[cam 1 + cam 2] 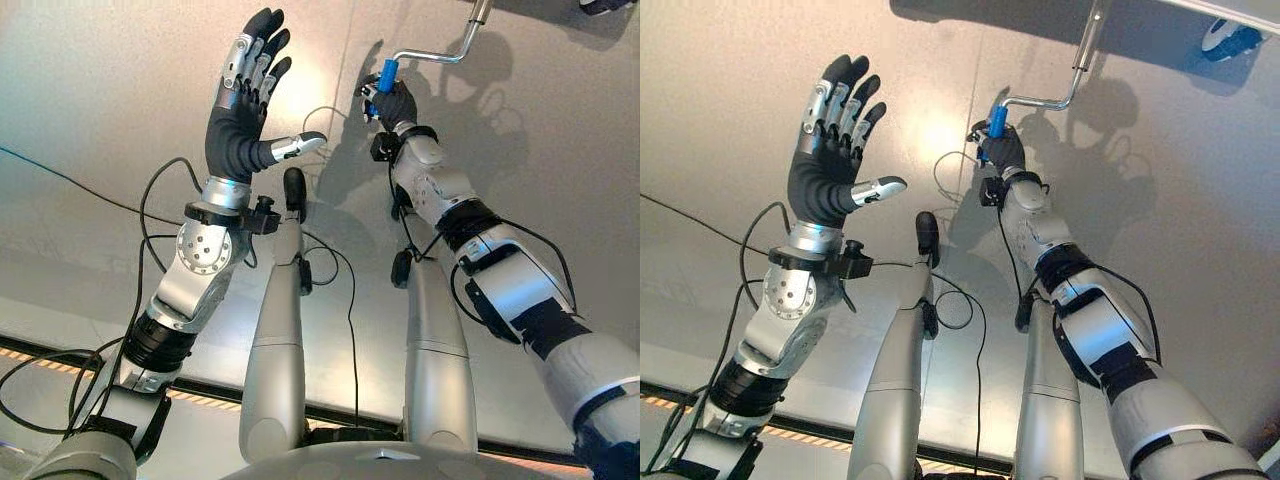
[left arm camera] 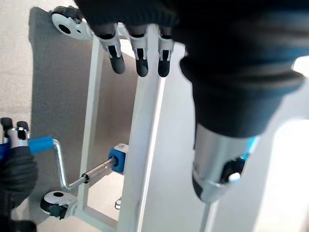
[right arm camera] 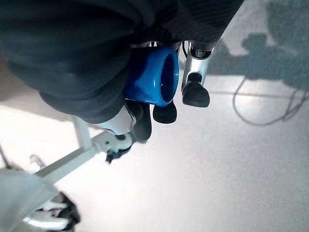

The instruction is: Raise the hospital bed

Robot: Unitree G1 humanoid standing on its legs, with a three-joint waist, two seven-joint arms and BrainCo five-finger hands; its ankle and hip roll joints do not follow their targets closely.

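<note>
The hospital bed (image 2: 145,145) shows in the left wrist view as a white tubular frame standing on a pale grey floor (image 1: 120,90), with castor wheels (image 2: 58,202) at its corners and a blue collar (image 2: 118,158) on one rail. From that collar a thin metal shaft runs out to the crank (image 1: 440,55), a bent silver rod with a blue grip (image 1: 387,72) at its free end. In the left eye view the crank comes down from the upper edge, turns a corner and ends at the grip, which lies near the top centre of the scene, well out in front of the robot. The right hand (image 1: 392,100) is closed round the blue grip: in the right wrist view the open end of the blue grip (image 3: 161,79) stands out from under the dark cover, and the dark-tipped fingers (image 3: 195,94) curl round beside it. The same hand shows at the edge of the left wrist view, wrapped on the grip with the rod bending away towards the bed. The right arm stretches forward and up from the lower right to reach it. The left hand (image 1: 245,95) is held up in the air well apart from the crank, palm spread, its fingers (image 1: 262,45) straight and close together and its thumb (image 1: 300,145) pointing out sideways; it holds nothing and touches nothing.
</note>
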